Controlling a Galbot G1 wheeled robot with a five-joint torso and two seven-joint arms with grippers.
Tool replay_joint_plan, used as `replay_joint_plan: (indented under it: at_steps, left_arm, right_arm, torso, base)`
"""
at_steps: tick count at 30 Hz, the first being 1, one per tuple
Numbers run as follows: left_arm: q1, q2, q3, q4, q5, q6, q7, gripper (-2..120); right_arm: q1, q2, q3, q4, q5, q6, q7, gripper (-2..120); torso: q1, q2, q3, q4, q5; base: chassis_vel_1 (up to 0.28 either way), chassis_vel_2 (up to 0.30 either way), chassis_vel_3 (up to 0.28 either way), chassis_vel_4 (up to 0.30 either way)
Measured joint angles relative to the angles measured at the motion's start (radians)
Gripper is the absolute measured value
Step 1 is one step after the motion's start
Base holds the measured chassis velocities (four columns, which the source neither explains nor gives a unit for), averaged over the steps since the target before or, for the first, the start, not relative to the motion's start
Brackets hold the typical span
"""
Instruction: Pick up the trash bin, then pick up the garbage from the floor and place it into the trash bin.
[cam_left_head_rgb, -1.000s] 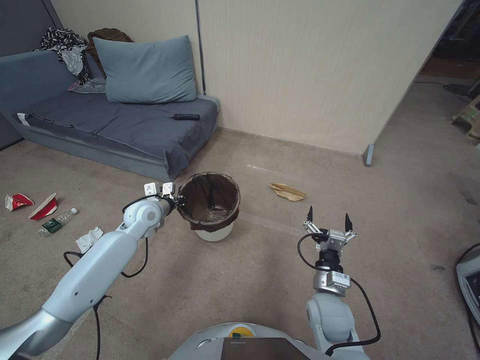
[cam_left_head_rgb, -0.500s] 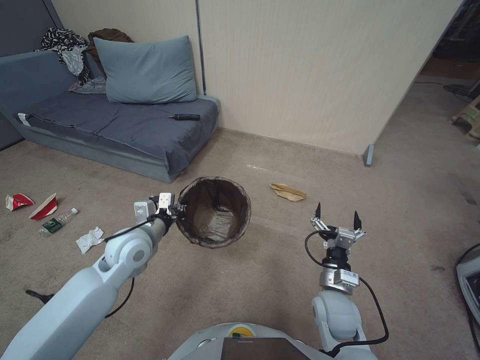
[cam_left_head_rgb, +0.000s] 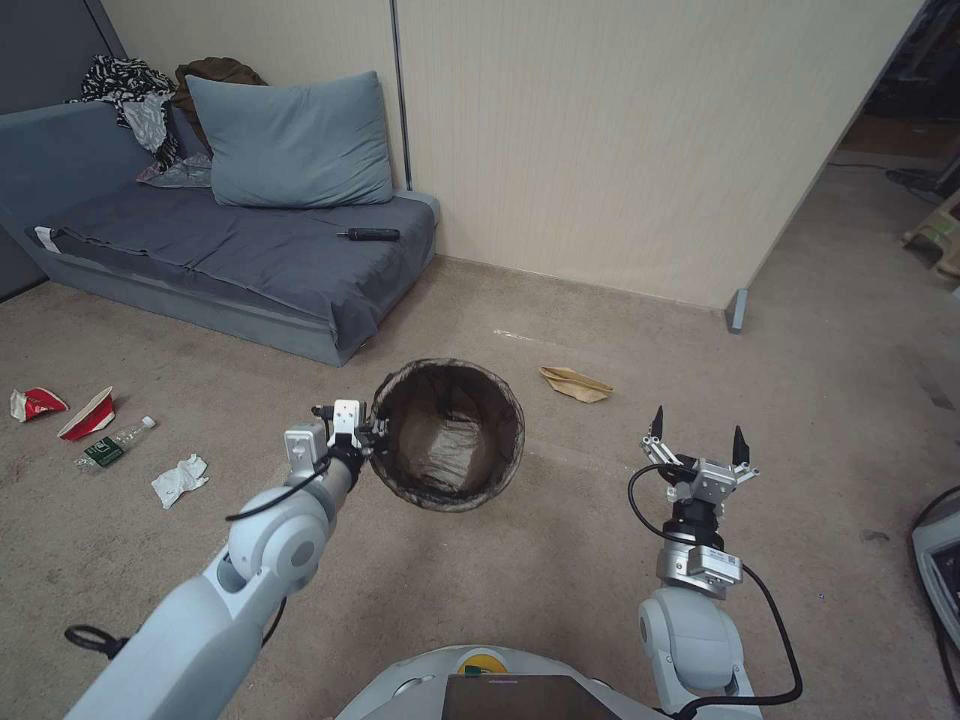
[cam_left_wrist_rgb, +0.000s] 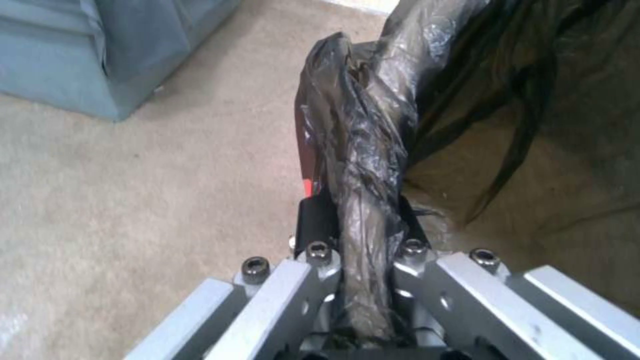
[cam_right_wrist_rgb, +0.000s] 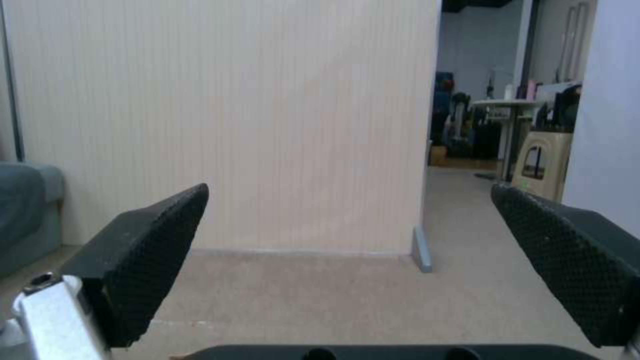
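Note:
The trash bin (cam_left_head_rgb: 448, 432) hangs above the carpet with its dark liner and open mouth facing me. My left gripper (cam_left_head_rgb: 372, 437) is shut on its left rim; the left wrist view shows the bunched liner (cam_left_wrist_rgb: 363, 165) clamped between the fingers. My right gripper (cam_left_head_rgb: 698, 441) stands open and empty to the right, fingers (cam_right_wrist_rgb: 143, 260) pointing up toward the wall. Garbage lies on the floor: a tan folded paper (cam_left_head_rgb: 575, 384) behind the bin, and at far left two crushed red-and-white cups (cam_left_head_rgb: 86, 413), a small bottle (cam_left_head_rgb: 115, 442) and a white tissue (cam_left_head_rgb: 180, 478).
A grey sofa (cam_left_head_rgb: 230, 250) with a pillow, clothes and a dark tool stands at the back left. A beige partition wall (cam_left_head_rgb: 620, 150) runs behind, ending at a corner with an opening to the right. A grey object (cam_left_head_rgb: 935, 550) pokes in at the right edge.
The left arm has lifted the bin off the floor and drawn it nearer and slightly right, so its white base is hidden. The right gripper has shifted right and nearer, still open.

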Motion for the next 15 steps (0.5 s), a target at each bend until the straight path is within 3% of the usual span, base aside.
replay_joint_plan:
  at_steps: [5, 15]
  left_arm:
    - [0.092, -0.056, -0.021, -0.036, 0.071, -0.016, 0.015, 2]
    - [0.195, -0.093, -0.020, -0.082, 0.140, -0.024, 0.009, 2]
  right_arm:
    - [0.004, 0.000, 0.002, -0.009, -0.015, 0.001, 0.000, 100]
    - [0.002, 0.000, 0.009, -0.009, -0.014, 0.003, 0.005, 100]
  torso:
    - [0.000, 0.000, 0.000, 0.0003, 0.0001]
    - [0.000, 0.000, 0.000, 0.0000, 0.0000]
  base:
    - [0.000, 0.000, 0.000, 0.000]
    - [0.000, 0.000, 0.000, 0.000]
